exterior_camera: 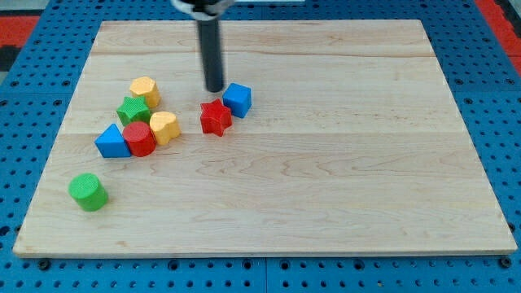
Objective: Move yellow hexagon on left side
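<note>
Two yellow blocks lie at the view's left. The upper yellow block looks like the hexagon and touches a green block below it. The lower yellow block sits next to a red cylinder. My tip rests on the board to the right of the upper yellow block, apart from it, just above a red star and left of a blue cube.
A blue triangular block touches the red cylinder's left side. A green cylinder stands alone near the view's bottom left. The wooden board lies on a blue perforated table.
</note>
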`<action>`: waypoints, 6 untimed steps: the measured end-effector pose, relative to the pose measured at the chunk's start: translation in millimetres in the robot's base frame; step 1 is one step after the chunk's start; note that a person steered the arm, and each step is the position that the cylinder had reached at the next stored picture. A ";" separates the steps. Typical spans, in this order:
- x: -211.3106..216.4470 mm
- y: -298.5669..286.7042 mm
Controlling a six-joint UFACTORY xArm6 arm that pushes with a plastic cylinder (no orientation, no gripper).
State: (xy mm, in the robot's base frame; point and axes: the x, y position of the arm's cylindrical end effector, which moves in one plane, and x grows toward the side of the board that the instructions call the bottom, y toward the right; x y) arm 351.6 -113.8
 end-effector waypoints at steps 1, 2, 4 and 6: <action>-0.2 -78.8; 0.2 -84.9; -8.7 -80.1; -21.1 -190.1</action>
